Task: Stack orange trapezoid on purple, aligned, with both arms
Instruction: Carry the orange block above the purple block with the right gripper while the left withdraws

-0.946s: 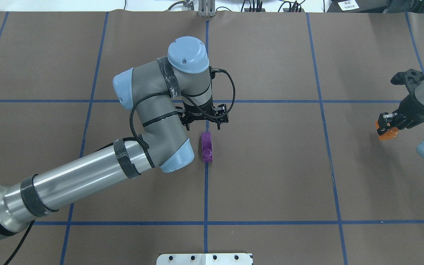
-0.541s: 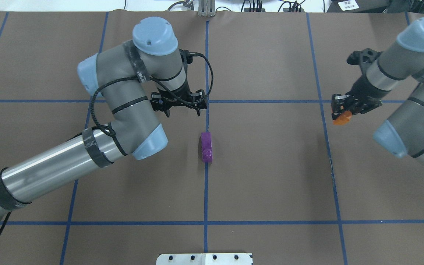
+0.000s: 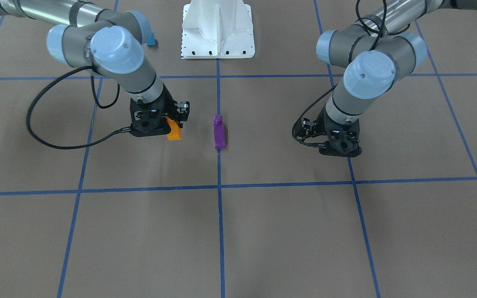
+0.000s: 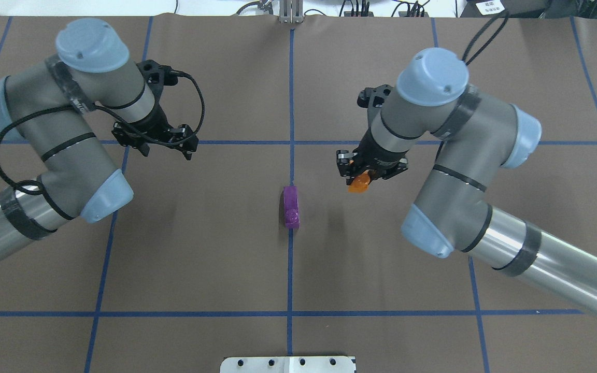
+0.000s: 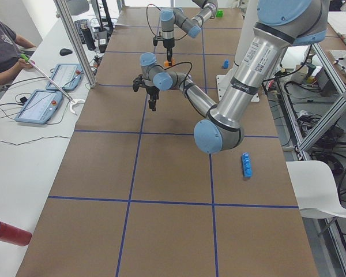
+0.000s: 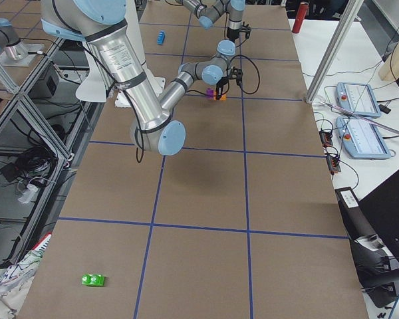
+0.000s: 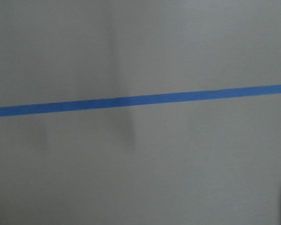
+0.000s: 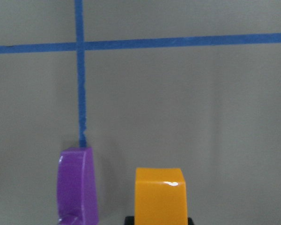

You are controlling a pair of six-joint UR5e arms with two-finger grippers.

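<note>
The table (image 4: 371, 248) is matt brown, ruled into squares by blue tape (image 4: 290, 269). The purple brick (image 4: 291, 207) and orange brick (image 4: 358, 185) are glossy and plain. The left arm (image 4: 65, 134) and right arm (image 4: 459, 155) are grey and silver with light blue caps (image 4: 433, 75). The left gripper (image 4: 168, 151) and right gripper (image 4: 362, 177) are black. The base (image 3: 218, 29) is white.

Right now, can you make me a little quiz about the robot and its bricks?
1. True or false: the orange trapezoid sits on top of the purple.
2. Which one holds the orange trapezoid: A, the left end effector, or B, the right end effector?
3. Fill in: the purple lies on a ___ tape line.

Key: 1 false; 2 B; 3 blue.
</note>
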